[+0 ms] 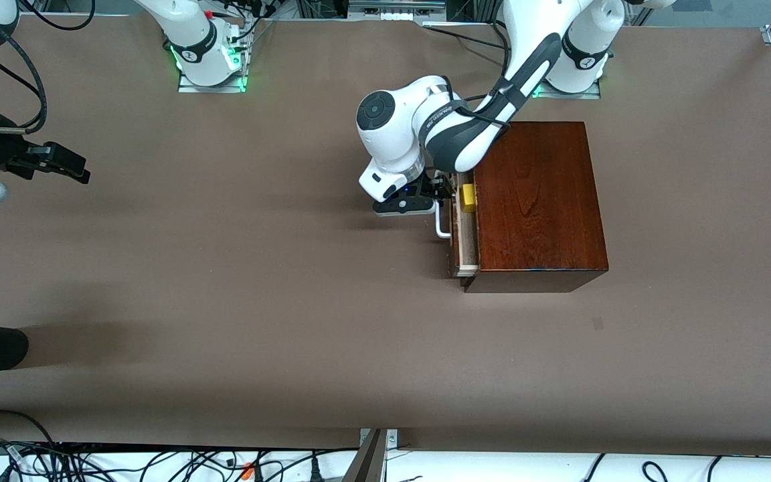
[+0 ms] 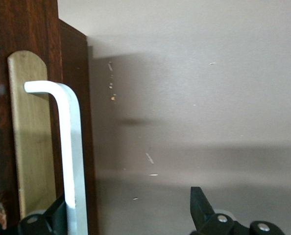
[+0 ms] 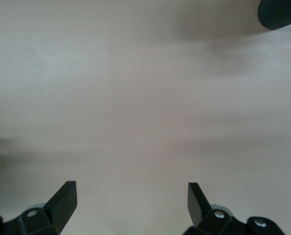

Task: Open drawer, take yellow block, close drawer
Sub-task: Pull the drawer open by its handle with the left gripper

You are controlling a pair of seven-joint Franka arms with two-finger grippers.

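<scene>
The drawer stands only a crack out of the dark wooden box, pulled toward the right arm's end of the table. In the gap a yellow block shows, sitting in the tray at the end farther from the front camera.

The left gripper is at the drawer front, its fingers apart. In the left wrist view one finger lies against the white handle and the other stands well clear over bare table, so the bar is not pinched. It looks merely hooked or brushed, though that view cuts off the contact.

On the front view's clock face, the block lies at about three o'clock from the left gripper, just past the drawer front. The handle's long axis runs twelve to six, and the drawer slides toward nine. The opening seems too narrow for the fingers to reach in, so more pull toward nine is likely needed first.

The right gripper waits with its fingers apart over bare table at the right arm's end, well away from the box. The left arm is plainly the nearer one.
</scene>
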